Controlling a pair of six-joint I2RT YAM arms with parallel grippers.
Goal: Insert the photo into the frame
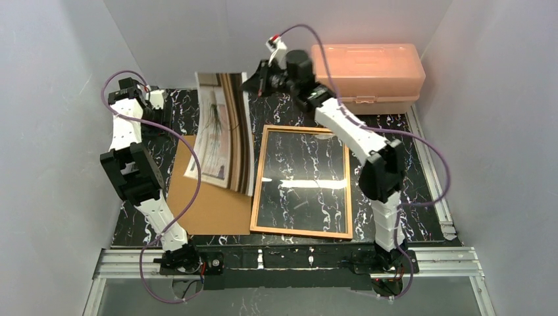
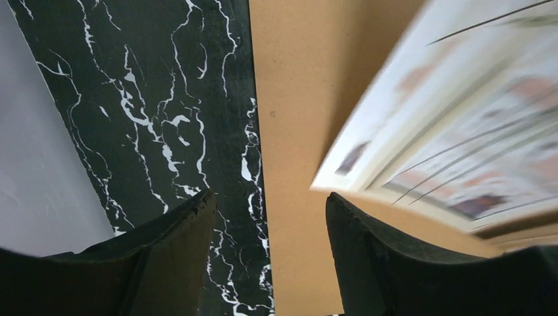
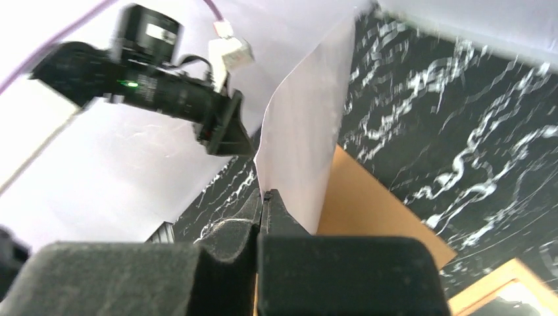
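The right gripper (image 3: 263, 197) is closed on the far edge of the photo (image 1: 220, 131), a large paper print with beige, brown and white vertical bands. The right wrist view shows the print's plain white back rising from the pinched jaws. The photo is lifted and curved, left of the thin-railed orange-brown wooden frame (image 1: 303, 181), not inside it. Its near end hangs over the plain brown backing board (image 1: 204, 204); contact there cannot be determined.

The left gripper (image 2: 270, 197) is open, with nothing between its jaws. It hangs above the board edge and the black marble-patterned table (image 2: 151, 112), beside a corner of the photo.

The frame lies flat on the table, just right of the board. The right arm crosses above its far right corner. A translucent pink plastic box (image 1: 368, 69) stands behind the frame at the back wall.

Small marks on the print are too blurred to read.
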